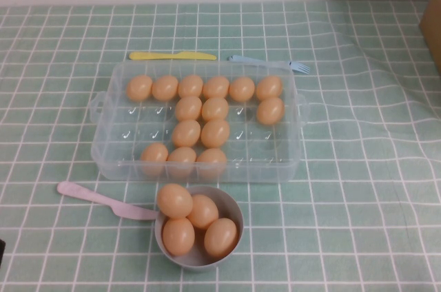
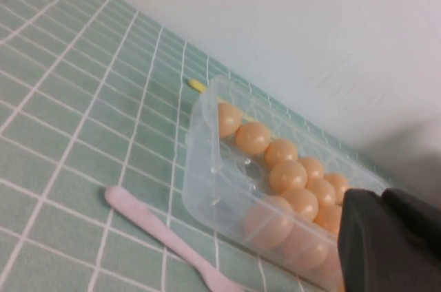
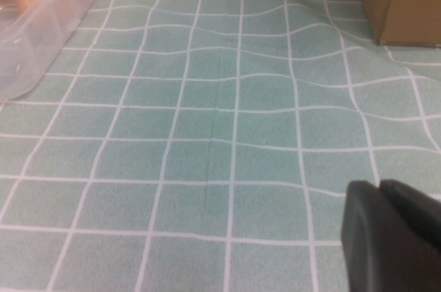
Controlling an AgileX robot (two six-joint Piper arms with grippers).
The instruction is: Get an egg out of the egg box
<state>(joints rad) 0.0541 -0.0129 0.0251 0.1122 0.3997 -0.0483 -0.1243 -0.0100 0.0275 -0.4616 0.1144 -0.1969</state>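
At the desk's centre, eggs (image 1: 215,133) sit in the box (image 1: 103,127), with the left gripper (image 2: 393,237), fingers pressed together, off at eight o'clock and the right gripper (image 3: 393,233), fingers likewise shut, off at four, so reaching seems next.

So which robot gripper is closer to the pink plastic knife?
The left gripper: its camera shows the pink plastic knife just ahead, beside the clear plastic egg box. The right gripper hangs over bare green checked cloth past the box's other side.
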